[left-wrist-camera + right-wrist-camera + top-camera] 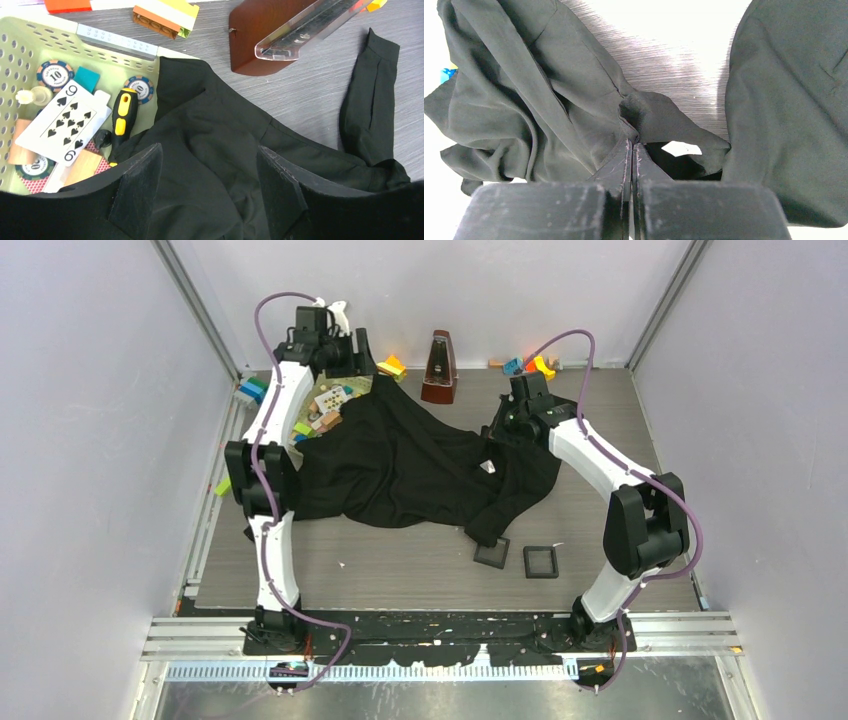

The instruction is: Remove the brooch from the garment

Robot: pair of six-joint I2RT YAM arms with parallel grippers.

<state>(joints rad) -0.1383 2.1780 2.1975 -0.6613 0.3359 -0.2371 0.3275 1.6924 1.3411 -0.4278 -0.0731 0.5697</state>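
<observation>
On the grey table (400, 575), past two black trays (540, 561), the crumpled garment (400, 465) has the right gripper (633, 150) clenched on a fold at its right, the left gripper (209, 150) spread empty over its far-left corner; no brooch shows, so removal seems undone.

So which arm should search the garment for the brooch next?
Left, probably. The left gripper hangs open over the garment, free to grasp; the right gripper is shut on a pinch of fabric. The brooch shows in no view.
</observation>
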